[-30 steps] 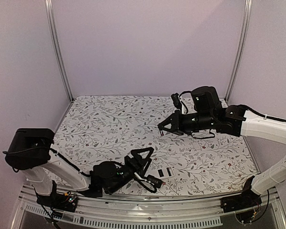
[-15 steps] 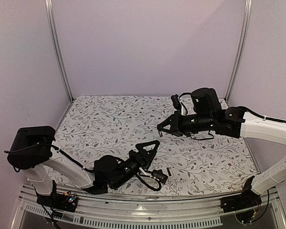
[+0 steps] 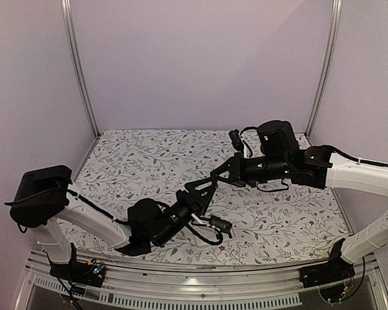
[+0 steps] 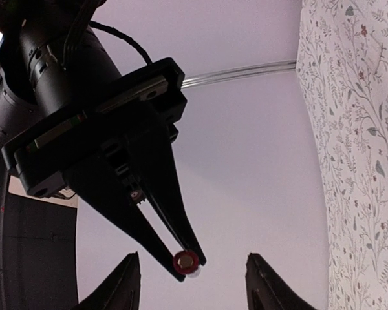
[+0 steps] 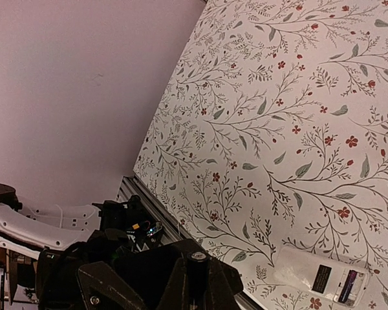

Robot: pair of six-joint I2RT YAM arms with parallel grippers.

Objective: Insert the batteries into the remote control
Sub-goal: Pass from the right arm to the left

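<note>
From above, the floral-patterned desk [image 3: 136, 161] carries both arms. The left claw [image 3: 203, 186] is lifted off the surface and tilted up toward the right claw [image 3: 217, 175], and their tips almost meet in mid-air. The left arm's black wrist and cables stand in front of the near middle of the desk, so the remote control cannot be made out here. No writing can be read.

In the left wrist view, the right claw [image 4: 189, 257] is pinched tight on a battery [image 4: 186, 262], whose round red end faces the camera. The left claw [image 4: 194, 285] has its two fingers spread apart just beneath the battery, without touching it. The desk [image 4: 349, 129] runs down the right edge.

In the right wrist view, the remote control [image 5: 320, 278] lies flat on the desk [image 5: 278, 97] near the front rail, white back up, with a dark slot; its small markings are too fine to read. The right claw [image 5: 194, 265] shows as dark fingers meeting at the bottom edge, with the left arm [image 5: 32, 229] behind.
</note>
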